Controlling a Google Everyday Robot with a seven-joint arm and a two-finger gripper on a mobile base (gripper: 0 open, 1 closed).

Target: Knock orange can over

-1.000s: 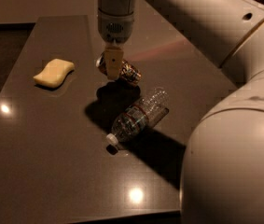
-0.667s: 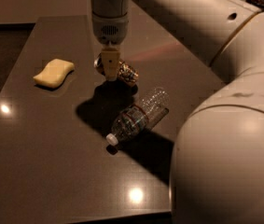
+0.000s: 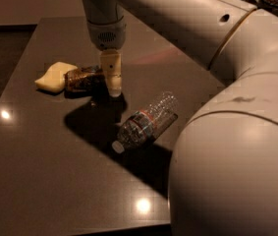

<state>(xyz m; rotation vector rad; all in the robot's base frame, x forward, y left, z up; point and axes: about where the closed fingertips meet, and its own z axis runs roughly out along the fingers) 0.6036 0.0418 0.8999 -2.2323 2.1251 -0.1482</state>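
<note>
Camera view: gripper hung tip-down over the dark table, near its far-left part; couldn't tell whether it was apart or together. Orange can lay on its side at the gripper's 9 o'clock, just beside it, contact unclear. Yellow sponge sat at the can's 9 o'clock, touching or nearly so. Clear plastic bottle lay flat at the gripper's 5 o'clock, apart, cap toward 7 o'clock.

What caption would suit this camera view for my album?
The robot's gripper hangs beside the orange can, which lies on its side by a yellow sponge on the dark table.
</note>
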